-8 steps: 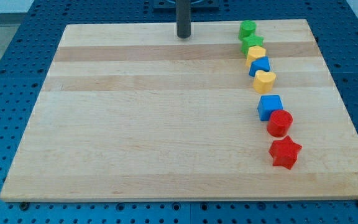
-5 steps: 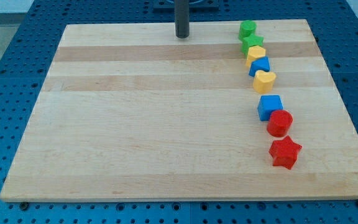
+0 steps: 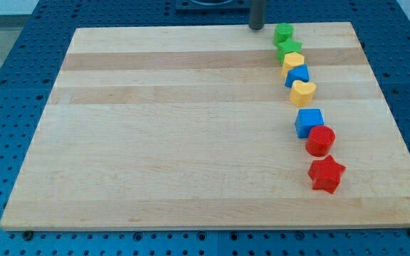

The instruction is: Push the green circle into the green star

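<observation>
The green circle (image 3: 283, 33) sits near the board's top edge at the view's upper right. The green star (image 3: 288, 49) lies just below it, touching or nearly touching. My tip (image 3: 257, 27) is at the board's top edge, a short way to the left of the green circle, apart from it.
Below the green star a line of blocks runs down the right side: a yellow block (image 3: 293, 62), a blue block (image 3: 297, 75), a yellow heart (image 3: 303, 92), a blue cube (image 3: 309, 122), a red circle (image 3: 320, 140) and a red star (image 3: 326, 174). The wooden board (image 3: 155, 128) lies on a blue perforated table.
My tip has moved to the right along the board's top edge and slightly up, ending close to the green circle. No block has moved.
</observation>
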